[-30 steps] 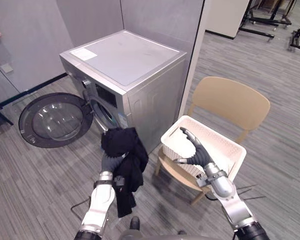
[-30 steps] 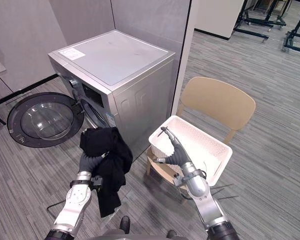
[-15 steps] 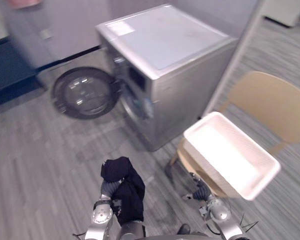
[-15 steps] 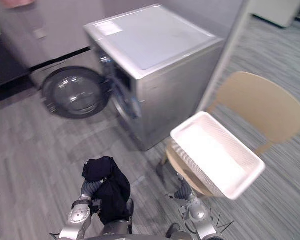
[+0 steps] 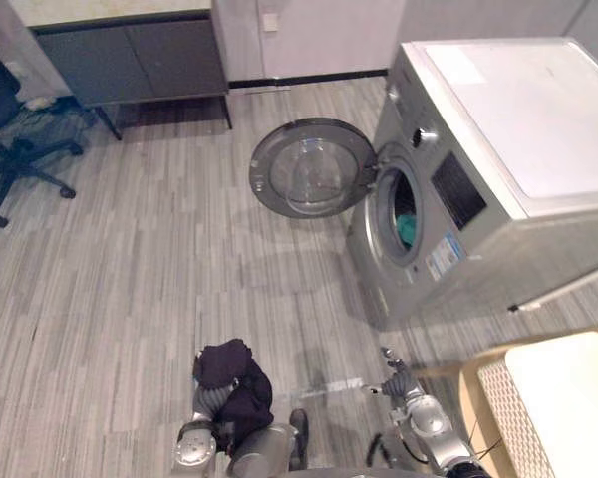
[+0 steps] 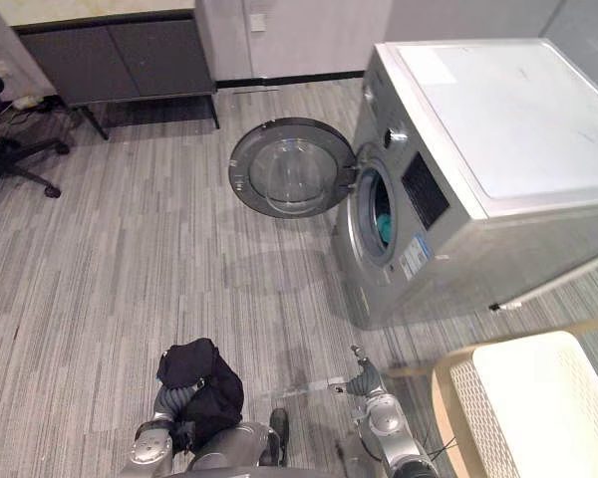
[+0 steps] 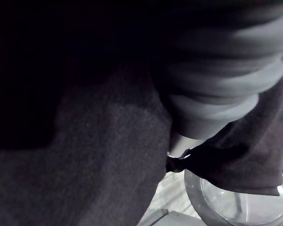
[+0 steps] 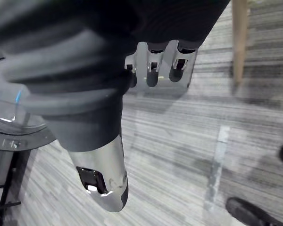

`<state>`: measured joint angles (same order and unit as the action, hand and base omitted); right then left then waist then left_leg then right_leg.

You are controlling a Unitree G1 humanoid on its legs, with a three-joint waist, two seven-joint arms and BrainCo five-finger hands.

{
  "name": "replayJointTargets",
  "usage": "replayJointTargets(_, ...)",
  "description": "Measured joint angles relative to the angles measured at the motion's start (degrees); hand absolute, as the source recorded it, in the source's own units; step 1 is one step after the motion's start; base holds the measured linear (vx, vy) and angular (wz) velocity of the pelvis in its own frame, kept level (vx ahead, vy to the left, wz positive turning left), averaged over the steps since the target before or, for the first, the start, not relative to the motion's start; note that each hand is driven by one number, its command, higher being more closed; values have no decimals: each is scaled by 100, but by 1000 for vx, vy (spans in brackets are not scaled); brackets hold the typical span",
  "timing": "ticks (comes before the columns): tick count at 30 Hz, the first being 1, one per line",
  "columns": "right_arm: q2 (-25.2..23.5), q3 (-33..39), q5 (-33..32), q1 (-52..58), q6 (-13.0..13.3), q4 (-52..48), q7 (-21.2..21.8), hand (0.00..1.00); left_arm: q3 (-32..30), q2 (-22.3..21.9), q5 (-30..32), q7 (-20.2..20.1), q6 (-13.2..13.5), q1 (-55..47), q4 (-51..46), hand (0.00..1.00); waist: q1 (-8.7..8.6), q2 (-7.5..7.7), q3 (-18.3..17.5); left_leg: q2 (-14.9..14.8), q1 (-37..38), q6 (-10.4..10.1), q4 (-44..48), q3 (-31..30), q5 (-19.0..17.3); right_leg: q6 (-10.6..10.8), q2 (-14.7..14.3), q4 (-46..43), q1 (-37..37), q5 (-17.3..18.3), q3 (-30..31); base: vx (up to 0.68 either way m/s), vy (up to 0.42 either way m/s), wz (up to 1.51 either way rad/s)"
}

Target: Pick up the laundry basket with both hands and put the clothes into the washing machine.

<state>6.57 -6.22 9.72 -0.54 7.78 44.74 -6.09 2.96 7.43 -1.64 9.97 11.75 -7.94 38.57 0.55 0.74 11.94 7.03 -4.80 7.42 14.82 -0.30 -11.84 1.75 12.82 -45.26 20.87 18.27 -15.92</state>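
The silver washing machine (image 5: 518, 119) stands at the right with its round door (image 5: 314, 179) swung open to the left. A teal cloth lies in the drum opening (image 5: 407, 221). My left hand (image 6: 167, 400) is low at the bottom, shut on a bunched black garment (image 5: 229, 383) that drapes over it and covers the fingers (image 7: 179, 148). My right hand (image 5: 399, 380) hangs low over the floor, fingers (image 8: 155, 66) straight and holding nothing. The white laundry basket (image 6: 523, 418) sits on a tan chair (image 6: 441, 383) at the lower right, apart from both hands.
A dark cabinet (image 5: 130, 60) runs along the far wall, and an office chair (image 5: 10, 149) stands at the far left. Grey plank floor (image 5: 159, 259) lies open between me and the machine's door. A pale strip (image 5: 334, 386) marks the floor near my right hand.
The whole view has swung, so the machine's open front now faces me. My right hand has come off the basket and dropped low. The black garment stays in my left hand.
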Motion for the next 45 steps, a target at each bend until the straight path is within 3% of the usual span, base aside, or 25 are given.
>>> replayJointTargets(3, 30, 137, -68, 1, 0, 48, -7, 0, 151, -3, 7, -11, 14, 149, 1, 100, -109, -92, 80, 7, 346, -157, -111, -392, -73, 115, -294, 1708, 340, -538, -118, 404, -26, 85)
replayJointTargets(6, 18, 249, -92, 101, -7, 69, 0, 0, 216, 1, 12, -46, 20, 122, -2, 100, -211, -38, 3, -32, 868, -553, -262, -694, -348, -260, -375, 2185, 409, -1192, -217, 545, -143, 100)
replayJointTargets(7, -11, 262, -134, 136, -11, 69, 12, 0, 229, 29, 14, -90, 26, 65, -10, 100, -299, 23, -46, -5, 861, -716, -39, -720, -442, -534, -369, 2277, 293, -1770, -254, 622, -195, 77)
replayJointTargets(8, -10, 356, -151, 75, -25, 81, 16, 0, 314, -24, 17, -127, 11, 66, -31, 100, -297, -126, -31, -227, 498, -1033, 952, -511, -499, -617, -552, 2267, 104, -1604, -376, 619, -189, 49)
replayJointTargets(9, -14, 333, -200, 20, -24, 78, 17, 0, 319, -35, 15, -145, 11, 38, -43, 100, -275, -158, -23, -323, 267, -1168, 1544, -324, -425, -649, -641, 2370, -14, -1561, -346, 842, -199, -22)
replayJointTargets(10, -61, 287, -257, -29, -20, -2, 16, 0, 313, -55, 13, -229, 2, -47, -44, 100, -229, -217, -6, -672, -240, -1565, 2965, 114, 85, -755, -968, 2708, -443, -1482, -261, 596, -110, -78)
replayJointTargets(11, -126, 284, -296, -7, -9, -65, 11, 0, 340, -66, 14, -264, 1, -83, -50, 100, -138, -228, 17, -1048, -519, -1444, 3804, 411, 5, -830, -1209, 2922, -833, -1430, -99, 594, -80, -92)
replayJointTargets(14, -174, 337, -420, -5, 10, -122, -2, 0, 373, -192, 11, -347, 4, -16, -103, 100, -1, -140, 60, -1359, -904, -1016, 4144, 786, -266, -876, -1348, 3329, -1501, -1388, 357, 473, -19, -87)
replayJointTargets(17, -156, 367, -447, -97, 47, -125, -23, 0, 375, -289, 12, -377, 95, 92, -285, 100, 31, -108, 91, -1284, -1366, -968, 2855, 541, -410, -757, -1234, 3540, -1820, -1322, 966, 421, 110, -104)
replayJointTargets(18, -173, 409, -446, -117, 48, -85, -24, 0, 376, -303, 11, -376, 103, 126, -292, 100, 37, -91, 117, -1153, -1385, -1078, 1922, 104, -344, -614, -1159, 3534, -1899, -1236, 1213, 322, 213, -110)
replayJointTargets(19, -166, 427, -433, -67, 50, -33, -27, 0, 379, -321, 10, -375, 105, 169, -300, 100, 38, -162, 115, -1096, -1300, -1346, 950, -525, -122, -441, -1170, 3534, -1961, -1139, 1482, 312, 241, -119)
replayJointTargets(20, -155, 426, -415, -53, 51, -26, -30, 0, 380, -339, 10, -372, 106, 174, -300, 100, 41, -220, 106, -1113, -1272, -1454, 624, -778, 59, -357, -1198, 3520, -1973, -1091, 1580, 307, 304, -137)
replayJointTargets(21, -61, 428, -377, -4, 53, -26, -38, 0, 398, -438, 10, -369, 110, 165, -270, 100, 38, -498, 84, -1284, -1246, -1514, 225, -1120, 917, -110, -1375, 3453, -1963, -943, 1864, 289, 403, -132)
replayJointTargets(22, -3, 455, -333, -8, 46, 72, -43, 0, 435, -494, 12, -371, 103, 225, -139, 100, 25, -612, 123, -1378, -1257, -1392, 388, -1056, 953, 99, -1442, 3354, -1973, -782, 2087, 262, 423, -121)
replayJointTargets(23, -56, 461, -331, -7, 29, 106, -47, 0, 458, -460, 15, -378, 80, 337, -38, 100, 19, -477, 130, -1301, -1231, -1393, 416, -910, 939, 150, -1326, 3250, -1913, -753, 2194, 208, 382, -104)
replayJointTargets(24, -156, 439, -272, 68, 35, 104, -32, 0, 567, -317, 15, -375, 78, 414, -37, 100, 40, -229, 86, -1145, -1124, -1237, 304, -500, 771, 306, -1048, 3090, -1722, -648, 2400, 147, 312, -85)
replayJointTargets(26, -254, 374, -227, 100, 34, 104, -25, 0, 625, -177, 14, -372, 77, 467, -42, 100, 41, -121, 56, -1061, -1005, -961, 353, 104, 592, 429, -821, 2989, -1521, -679, 2728, 116, 328, -124)
replayJointTargets(28, -290, 262, -217, 16, 33, 107, -18, 0, 603, -89, 14, -366, 64, 441, -48, 100, 43, -119, 57, -1110, -837, -819, 294, 710, 475, 498, -653, 2902, -1323, -791, 2386, 52, 244, -163)
replayJointTargets(30, -305, 170, -161, -103, 34, 119, -19, 0, 582, 6, 15, -366, 49, 451, -74, 100, 40, -109, 51, -1148, -613, -776, 98, 1311, 458, 426, -333, 2768, -1150, -860, 1117, 59, 153, -172)
replayJointTargets(31, -321, 160, -101, -171, 28, 189, -19, 0, 539, 35, 15, -361, 33, 442, -207, 100, 36, -114, 56, -1218, -435, -747, -24, 1681, 439, 319, -131, 2751, -1151, -912, 80, 53, 54, -121)
replayJointTargets(34, -304, 163, 31, -138, 6, 191, -24, 0, 535, 90, 23, -370, 33, 550, -272, 100, 17, -115, 48, -1388, -157, -766, -249, 2204, 445, 155, 61, 2755, -1217, -1079, -1164, 60, -29, -106)
replayJointTargets(38, -220, 186, 54, -2, -50, 221, -29, 0, 537, 66, 154, -392, 15, 506, -266, 100, -132, -131, 47, -1659, 73, -1005, -50, 2496, 354, 145, -256, 2994, -1311, -1071, -792, 56, -143, -66)
replayJointTargets(40, -129, 184, 30, 89, -51, 252, -70, 0, 533, 10, 204, -464, -24, 507, -248, 100, -104, -136, 67, -2178, -423, -1150, 1537, 2333, 281, 66, -529, 3284, -1478, -1108, -432, 36, -167, -85)
replayJointTargets(42, -47, 184, -15, 98, -61, 337, -144, 0, 530, -92, 199, -456, -25, 421, -248, 100, -84, -220, 93, -2369, -689, -1195, 2347, 1925, 257, -8, -705, 3328, -1628, -1168, -122, 112, -86, -94)
replayJointTargets(45, 105, 492, -18, 89, -90, 358, -196, 0, 548, -229, 200, -455, -27, 467, -238, 100, -58, -167, 149, -1735, -750, -1254, 1715, 700, -112, 20, -661, 3222, -1537, -1194, 578, 107, 90, -119)
